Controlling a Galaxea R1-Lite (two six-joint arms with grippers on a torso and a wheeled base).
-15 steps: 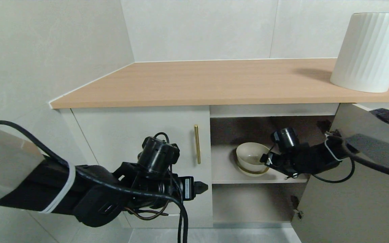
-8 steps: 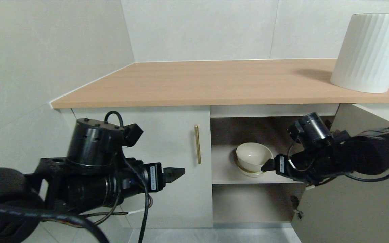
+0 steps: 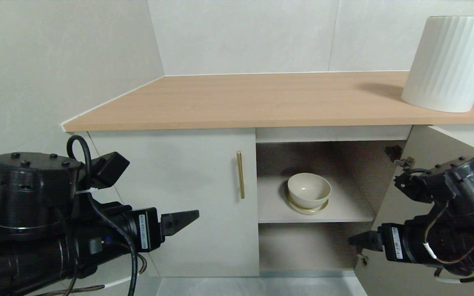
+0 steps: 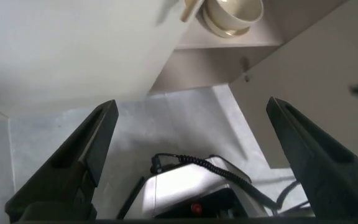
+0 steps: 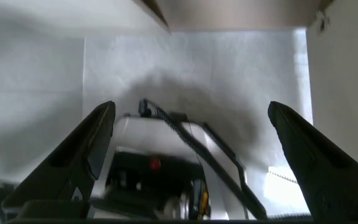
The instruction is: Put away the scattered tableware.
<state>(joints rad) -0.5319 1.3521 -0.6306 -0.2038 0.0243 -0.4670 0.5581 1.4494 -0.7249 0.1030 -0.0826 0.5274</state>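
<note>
Round glossy cream bowl (image 3: 309, 189) nested on saucer (image 3: 307, 211).

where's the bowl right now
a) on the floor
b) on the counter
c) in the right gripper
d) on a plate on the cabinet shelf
d: the bowl sits upright on a plate on the cabinet shelf.
</note>
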